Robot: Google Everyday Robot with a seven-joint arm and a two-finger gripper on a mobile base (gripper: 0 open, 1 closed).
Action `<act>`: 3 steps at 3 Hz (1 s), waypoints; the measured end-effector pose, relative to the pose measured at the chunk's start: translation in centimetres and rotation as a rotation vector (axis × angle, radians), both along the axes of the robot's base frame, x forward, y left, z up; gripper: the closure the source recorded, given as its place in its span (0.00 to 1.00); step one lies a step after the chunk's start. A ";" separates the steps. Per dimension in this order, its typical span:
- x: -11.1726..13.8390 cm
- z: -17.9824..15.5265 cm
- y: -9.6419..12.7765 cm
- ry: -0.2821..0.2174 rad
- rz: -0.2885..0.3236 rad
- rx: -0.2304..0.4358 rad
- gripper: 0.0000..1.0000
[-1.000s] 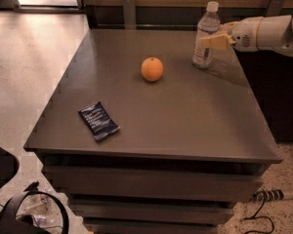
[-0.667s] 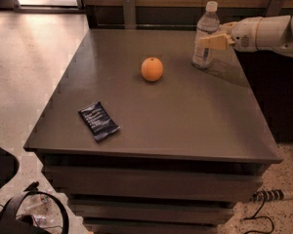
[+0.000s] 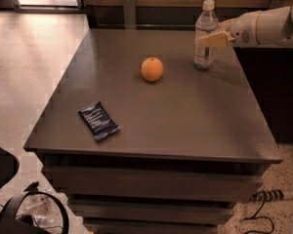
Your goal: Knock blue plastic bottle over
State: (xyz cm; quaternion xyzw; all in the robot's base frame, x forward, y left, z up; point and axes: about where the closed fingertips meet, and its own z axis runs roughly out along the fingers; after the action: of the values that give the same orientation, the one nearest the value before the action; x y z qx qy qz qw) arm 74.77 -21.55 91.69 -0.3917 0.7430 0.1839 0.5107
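The blue plastic bottle [image 3: 205, 33], clear and ribbed with a white cap, stands upright at the far right of the grey table [image 3: 185, 116]. My gripper [image 3: 211, 39] reaches in from the right on a white arm, its yellowish fingers at the bottle's middle, touching or just in front of it.
An orange [image 3: 152, 68] sits left of the bottle near the table's middle. A flat dark blue snack packet [image 3: 98, 120] lies at the front left. A dark cabinet stands right of the table. Cables and a power strip [image 3: 273, 196] lie on the floor.
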 end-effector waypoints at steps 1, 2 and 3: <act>-1.2 2.0 -0.8 0.027 -0.012 -0.121 1.00; -2.4 3.5 -1.5 0.050 -0.023 -0.218 1.00; -3.7 4.7 -1.9 0.088 -0.026 -0.340 1.00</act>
State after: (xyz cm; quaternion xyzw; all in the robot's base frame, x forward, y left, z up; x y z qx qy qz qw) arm 71.10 -23.44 96.40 -0.4543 0.7899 0.0659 0.4065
